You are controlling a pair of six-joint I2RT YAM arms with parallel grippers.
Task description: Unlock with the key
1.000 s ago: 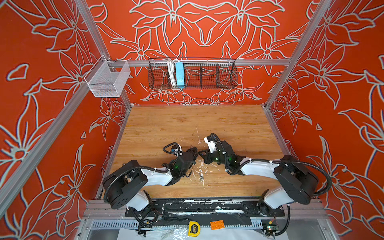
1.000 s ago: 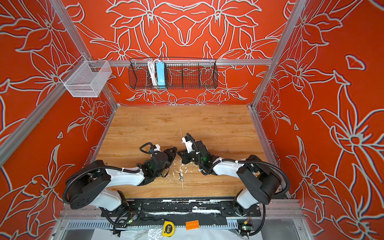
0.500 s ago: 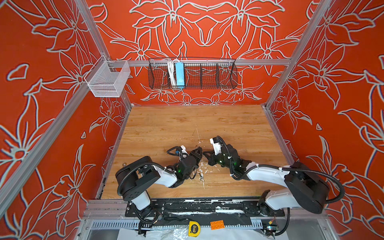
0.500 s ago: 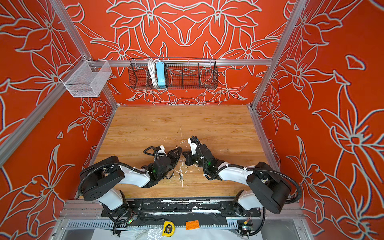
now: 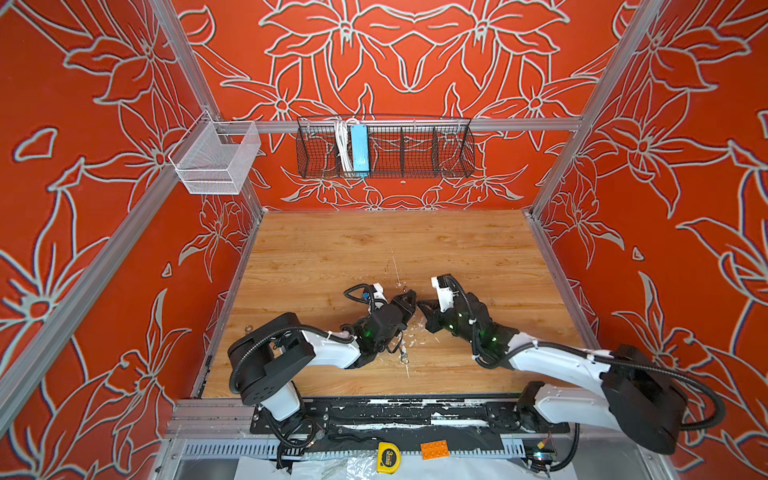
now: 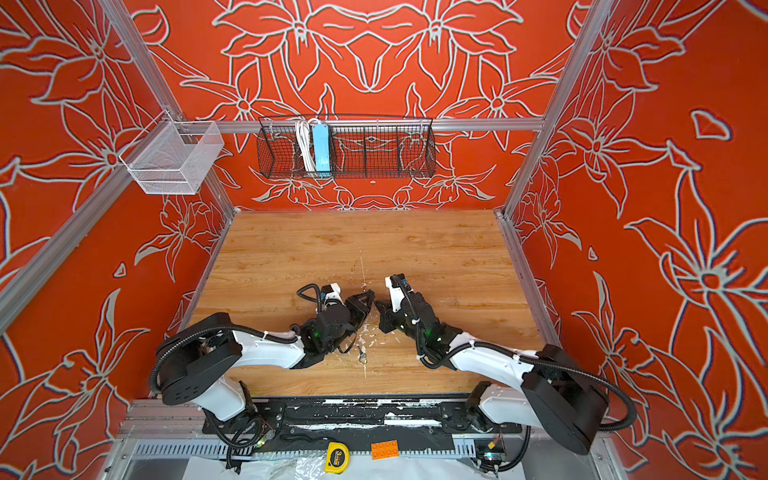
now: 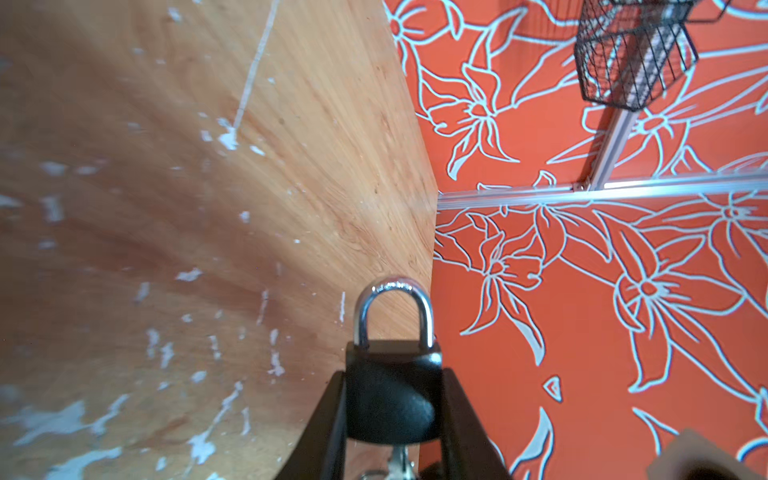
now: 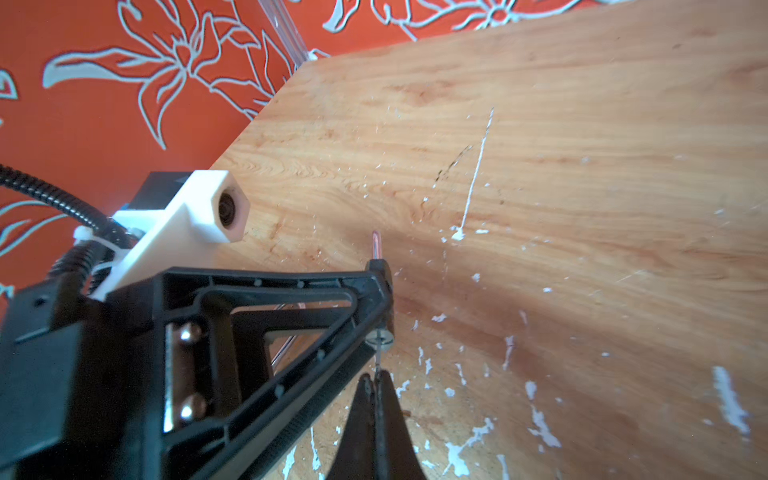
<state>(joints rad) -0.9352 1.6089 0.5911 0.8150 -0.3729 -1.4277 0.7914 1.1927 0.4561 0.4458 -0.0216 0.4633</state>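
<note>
A black padlock with a silver shackle sits between the fingers of my left gripper, which is shut on its body. The key sticks out of the lock's underside. In the right wrist view the key shows edge-on as a thin blade running from the lock's bottom into my right gripper, which is shut on it. In both top views the left gripper and the right gripper meet tip to tip well above the wooden table.
A small metal ring of keys lies on the table near the front, among white paint flecks. A black wire basket hangs on the back wall and a white mesh basket on the left wall. Red walls close the table in on three sides.
Both grippers have shifted together a little to the right, still tip to tip. The left arm's elbow has swung to the right.
</note>
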